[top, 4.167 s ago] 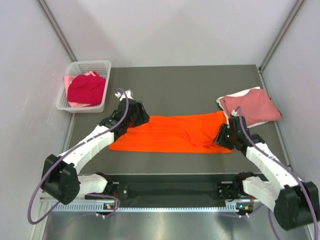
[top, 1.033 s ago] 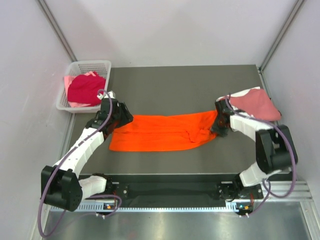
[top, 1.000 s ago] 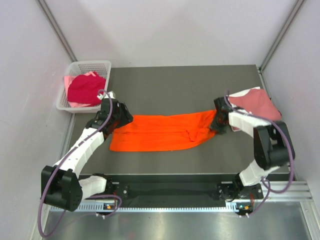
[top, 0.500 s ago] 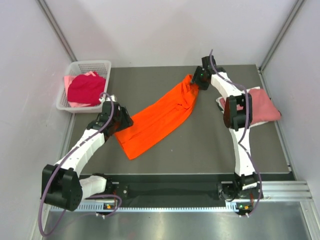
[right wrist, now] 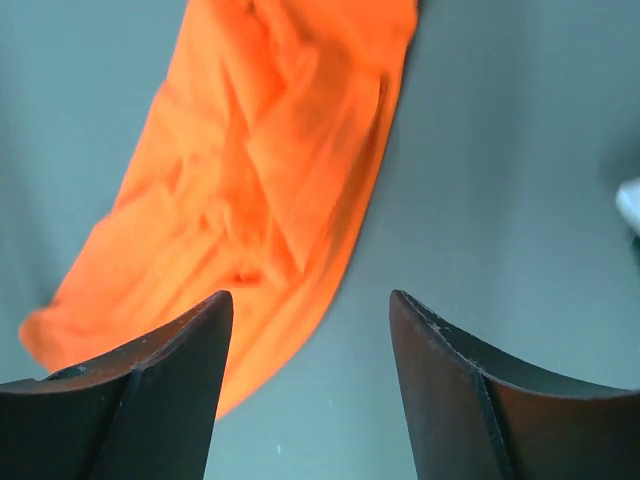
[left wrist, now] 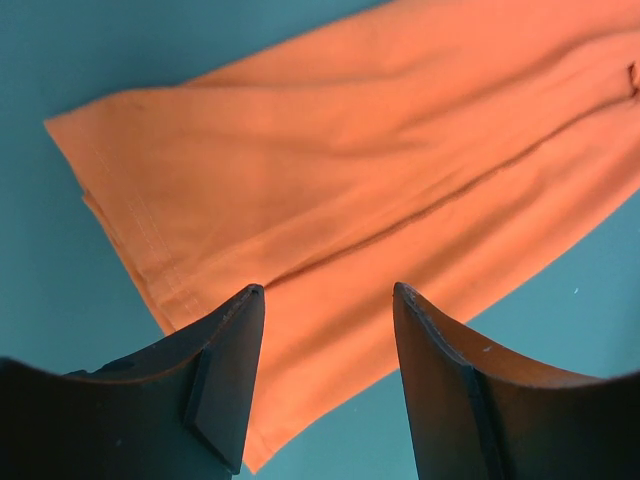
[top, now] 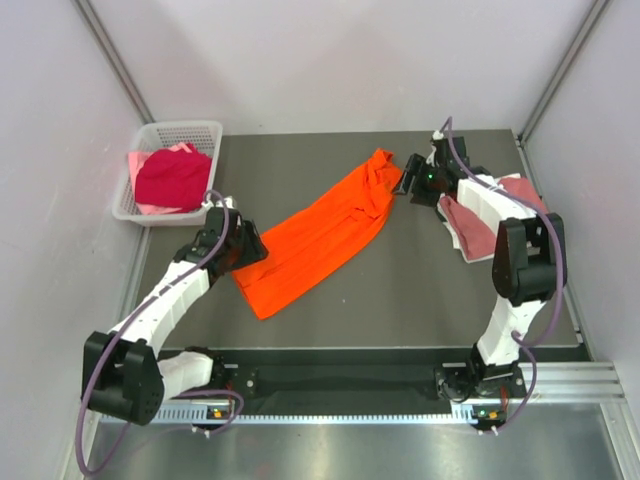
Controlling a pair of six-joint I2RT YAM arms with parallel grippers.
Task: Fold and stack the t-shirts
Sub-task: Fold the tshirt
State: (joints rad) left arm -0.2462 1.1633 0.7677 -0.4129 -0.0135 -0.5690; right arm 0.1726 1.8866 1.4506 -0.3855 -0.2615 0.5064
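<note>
The right gripper (top: 408, 182), jaws now spreading wide and empty, is letting go of the bright orange cloth t-shirt (top: 320, 228) it has swung diagonally across the dark grey table (top: 420, 290), while the left gripper (top: 245, 245), jaws apart, is hovering over its near end, readying another fold.

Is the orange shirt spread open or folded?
Folded lengthwise into a long strip: the orange shirt lies diagonally on the table, layered edges visible, far end rumpled.
</note>
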